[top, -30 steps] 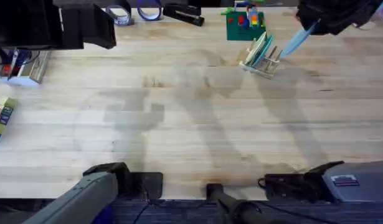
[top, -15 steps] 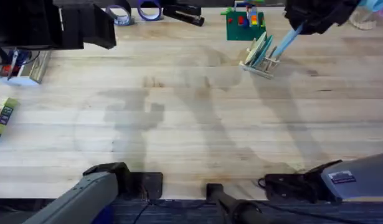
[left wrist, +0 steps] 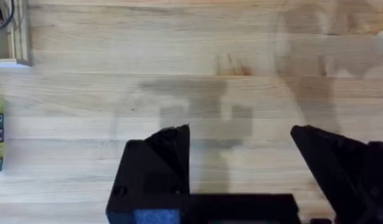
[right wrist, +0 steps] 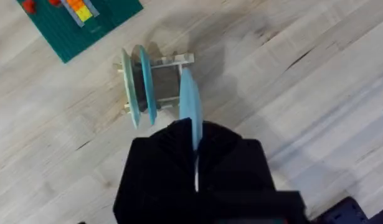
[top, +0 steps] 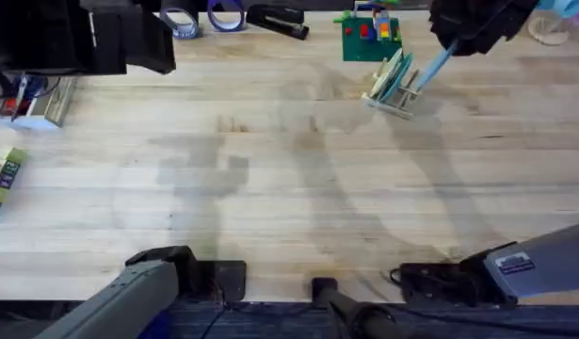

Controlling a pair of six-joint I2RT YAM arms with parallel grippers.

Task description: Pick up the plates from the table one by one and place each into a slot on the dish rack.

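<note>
The wooden dish rack (top: 394, 94) stands at the table's (top: 270, 188) far right. A pale plate (right wrist: 126, 87) and a teal plate (right wrist: 146, 84) stand upright in its slots. My right gripper (right wrist: 194, 158) is shut on a light-blue plate (right wrist: 191, 109), held edge-on. In the overhead view that light-blue plate (top: 436, 61) slants down from the right gripper (top: 458, 38) to the rack's right end. Whether it touches the rack I cannot tell. My left gripper (left wrist: 241, 155) hangs open over bare wood near the far left, with nothing between its fingers.
A green baseplate (top: 369, 40) with coloured bricks lies just behind the rack. Two tape rolls (top: 181, 19) and a black stapler (top: 278, 21) line the far edge. Toy blocks (top: 1, 179) and a small box (top: 42, 104) sit at the left edge.
The right gripper has carried the light-blue plate leftward, closer to the rack's right end; it has barely shifted in the last half second. The left arm has stayed still.
</note>
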